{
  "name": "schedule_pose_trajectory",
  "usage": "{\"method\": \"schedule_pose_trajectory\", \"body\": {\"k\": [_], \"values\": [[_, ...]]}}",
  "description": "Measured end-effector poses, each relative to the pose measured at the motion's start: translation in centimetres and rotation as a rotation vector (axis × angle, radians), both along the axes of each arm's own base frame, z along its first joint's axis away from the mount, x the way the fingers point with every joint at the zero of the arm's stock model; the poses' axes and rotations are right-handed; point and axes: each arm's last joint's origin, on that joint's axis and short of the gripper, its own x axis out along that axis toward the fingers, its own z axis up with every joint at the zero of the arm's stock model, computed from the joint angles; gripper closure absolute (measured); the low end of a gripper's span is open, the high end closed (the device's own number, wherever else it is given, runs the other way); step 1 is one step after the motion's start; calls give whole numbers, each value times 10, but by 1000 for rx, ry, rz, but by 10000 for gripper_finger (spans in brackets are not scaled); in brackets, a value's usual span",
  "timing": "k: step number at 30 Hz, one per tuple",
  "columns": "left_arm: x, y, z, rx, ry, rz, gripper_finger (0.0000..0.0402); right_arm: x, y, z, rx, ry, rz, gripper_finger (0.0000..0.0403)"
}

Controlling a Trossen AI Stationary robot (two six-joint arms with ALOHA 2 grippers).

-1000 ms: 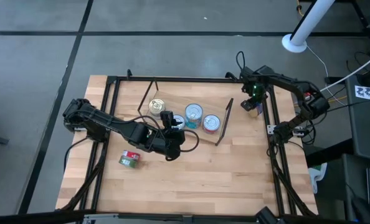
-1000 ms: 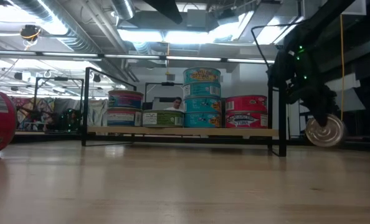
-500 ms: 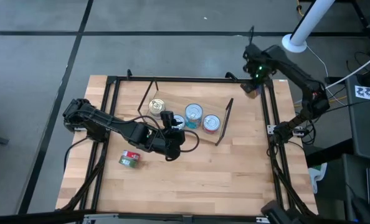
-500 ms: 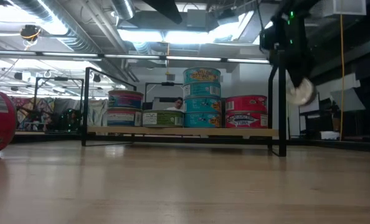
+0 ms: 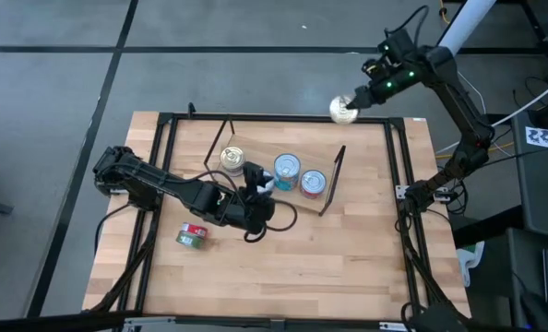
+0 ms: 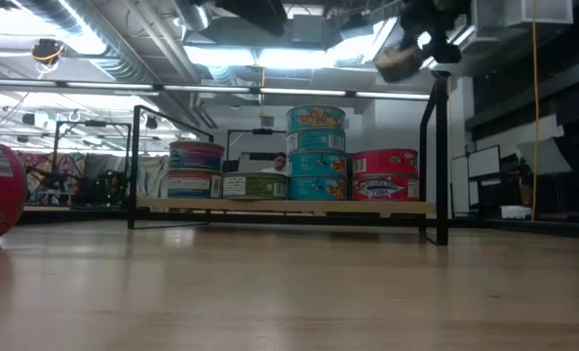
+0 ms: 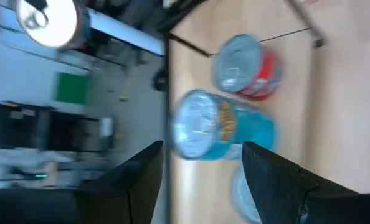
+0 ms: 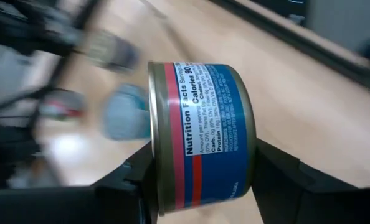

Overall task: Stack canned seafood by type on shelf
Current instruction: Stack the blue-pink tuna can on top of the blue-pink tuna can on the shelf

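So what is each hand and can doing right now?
Right hand: shut on the blue can, high above the table's far edge.
Blue can: held on its side, in the air.
Left hand: open, empty, by the shelf.
Red and green cans: lying together on the table.
Shelf cans: stacked upright.

Black-framed wooden tabletop (image 5: pixel 348 258), white post (image 5: pixel 454 37)

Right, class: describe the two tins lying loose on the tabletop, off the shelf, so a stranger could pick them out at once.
Start at the big wooden tabletop and find the left arm stretched across it toward the shelf. Just in front of that arm, nearer the table's left front, lie the tins. Unlike the tins standing on the shelf, they rest together on their sides, one red and one green.
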Motion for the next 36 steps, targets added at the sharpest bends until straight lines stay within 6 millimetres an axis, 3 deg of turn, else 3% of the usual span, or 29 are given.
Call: {"method": "schedule_pose_trajectory", "body": {"k": [9,23,29,36], "values": [[8,6,18,410,17,104,188,12,-6,16,121,-306,36,214],[35,51,57,482,-147,191,188,59,14,32,163,-487,175,213],[40,60,71,531,-195,115,188,74,22,37,190,-529,195,213],[42,65,75,645,-103,27,188,81,27,37,247,-524,167,213]]}}
